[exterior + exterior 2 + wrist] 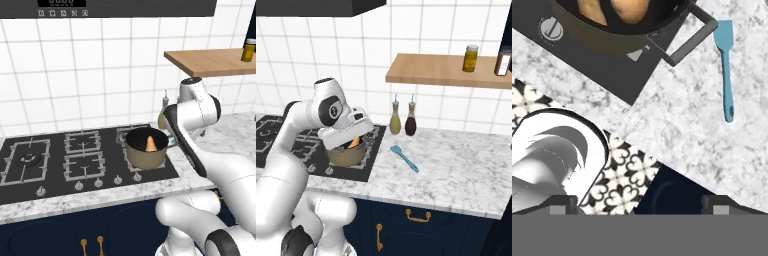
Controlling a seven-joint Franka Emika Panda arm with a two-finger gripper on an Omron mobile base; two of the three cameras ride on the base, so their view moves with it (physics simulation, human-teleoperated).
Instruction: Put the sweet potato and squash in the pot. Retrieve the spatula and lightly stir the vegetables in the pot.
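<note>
The tan pot [145, 156] stands on the front right burner, and its dark side handle [688, 41] reaches toward the counter. Two orange-brown lumps lie inside it. One, by its colour the sweet potato [630, 10], lies beside a paler one that I take for the squash [591, 11]. An orange tip [150, 143] pokes above the rim. The teal spatula [404, 158] lies flat on the marble counter right of the stove, also seen from the hand [726, 70]. My gripper [347, 137] hovers over the counter's front edge, open, with nothing between its fingertips [562, 202].
The black stove [50, 165] has knobs [551, 29] along its front. Two bottles [402, 117] stand against the tiled wall behind the spatula. A wooden shelf [441, 70] with jars hangs above the counter. Bare marble counter [466, 165] lies to the right.
</note>
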